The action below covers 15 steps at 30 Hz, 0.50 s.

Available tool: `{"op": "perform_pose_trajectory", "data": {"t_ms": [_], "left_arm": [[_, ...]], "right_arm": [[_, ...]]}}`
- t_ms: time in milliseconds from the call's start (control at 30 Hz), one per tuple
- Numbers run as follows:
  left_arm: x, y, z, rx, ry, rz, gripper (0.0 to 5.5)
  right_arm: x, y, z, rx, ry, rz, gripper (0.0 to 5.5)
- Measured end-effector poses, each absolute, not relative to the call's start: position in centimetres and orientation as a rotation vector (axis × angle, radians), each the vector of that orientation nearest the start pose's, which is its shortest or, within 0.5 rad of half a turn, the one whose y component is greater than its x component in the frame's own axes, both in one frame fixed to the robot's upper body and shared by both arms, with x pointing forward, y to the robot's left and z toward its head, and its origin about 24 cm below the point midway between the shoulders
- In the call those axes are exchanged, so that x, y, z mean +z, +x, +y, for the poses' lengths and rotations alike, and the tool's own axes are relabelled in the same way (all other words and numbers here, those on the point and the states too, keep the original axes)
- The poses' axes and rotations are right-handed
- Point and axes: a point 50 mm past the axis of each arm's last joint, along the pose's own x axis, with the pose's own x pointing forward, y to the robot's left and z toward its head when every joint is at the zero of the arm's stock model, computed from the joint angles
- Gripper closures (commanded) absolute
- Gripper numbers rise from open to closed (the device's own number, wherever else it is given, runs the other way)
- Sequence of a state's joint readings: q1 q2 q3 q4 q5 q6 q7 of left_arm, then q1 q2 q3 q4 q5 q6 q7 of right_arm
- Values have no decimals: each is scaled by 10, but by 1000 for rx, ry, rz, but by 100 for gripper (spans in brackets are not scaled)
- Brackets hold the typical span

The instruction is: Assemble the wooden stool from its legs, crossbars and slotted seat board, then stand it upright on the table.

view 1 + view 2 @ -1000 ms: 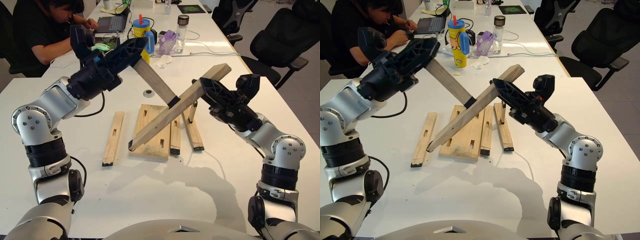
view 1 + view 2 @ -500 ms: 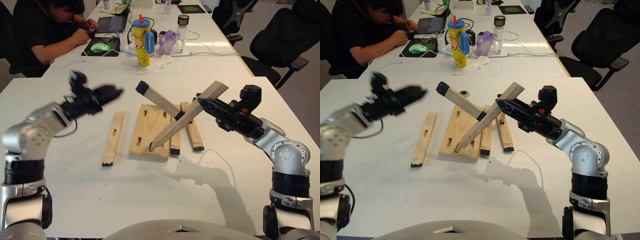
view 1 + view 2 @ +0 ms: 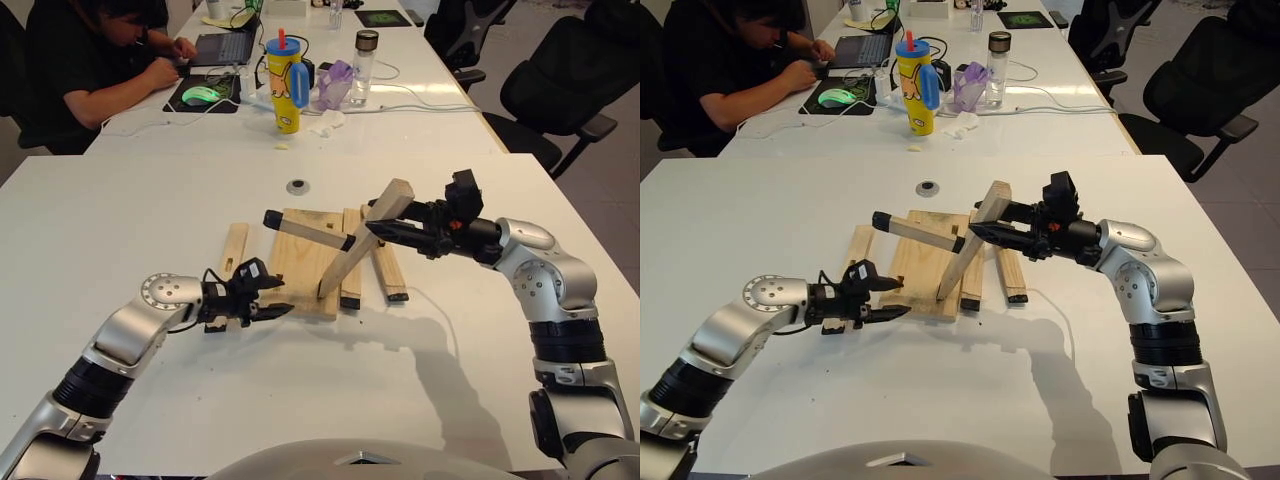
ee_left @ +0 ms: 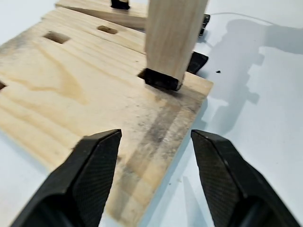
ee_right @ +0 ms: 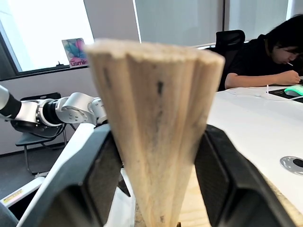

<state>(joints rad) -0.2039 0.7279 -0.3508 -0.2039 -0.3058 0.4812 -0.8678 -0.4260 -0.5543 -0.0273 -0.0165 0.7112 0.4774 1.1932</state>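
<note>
The slotted seat board (image 3: 296, 268) lies flat mid-table. My right gripper (image 3: 384, 228) is shut on a wooden leg (image 3: 358, 248) that stands steeply tilted, its black foot (image 4: 163, 78) resting on the board at a slot. A second black-tipped piece (image 3: 305, 228) leans from that leg toward the left, its far end raised. My left gripper (image 3: 275, 298) hovers low and open at the board's front left corner, holding nothing. In the right wrist view the leg (image 5: 156, 118) sits tight between the fingers (image 5: 102, 175). The left wrist view has the left gripper (image 4: 156, 135) just above the board edge.
A loose slotted crossbar (image 3: 231, 252) lies left of the board; two more pieces (image 3: 387, 268) lie along its right side. A cable grommet (image 3: 297, 186) is behind. A yellow tumbler (image 3: 285, 88), a bottle (image 3: 365, 55) and a person at a laptop occupy the far table.
My left gripper let go of the second piece and dropped to the table by the board's front corner. The right gripper lowered its leg, now steeper, with its foot on the board.
</note>
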Motion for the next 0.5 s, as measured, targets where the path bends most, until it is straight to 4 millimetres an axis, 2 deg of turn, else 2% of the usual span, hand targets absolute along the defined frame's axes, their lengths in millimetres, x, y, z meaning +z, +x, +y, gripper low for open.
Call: {"op": "perform_pose_trajectory", "data": {"t_ms": [500], "left_arm": [[59,245,149,-1100,539,456,277]], "right_arm": [[173,278,-166,1337,40,20,339]]}}
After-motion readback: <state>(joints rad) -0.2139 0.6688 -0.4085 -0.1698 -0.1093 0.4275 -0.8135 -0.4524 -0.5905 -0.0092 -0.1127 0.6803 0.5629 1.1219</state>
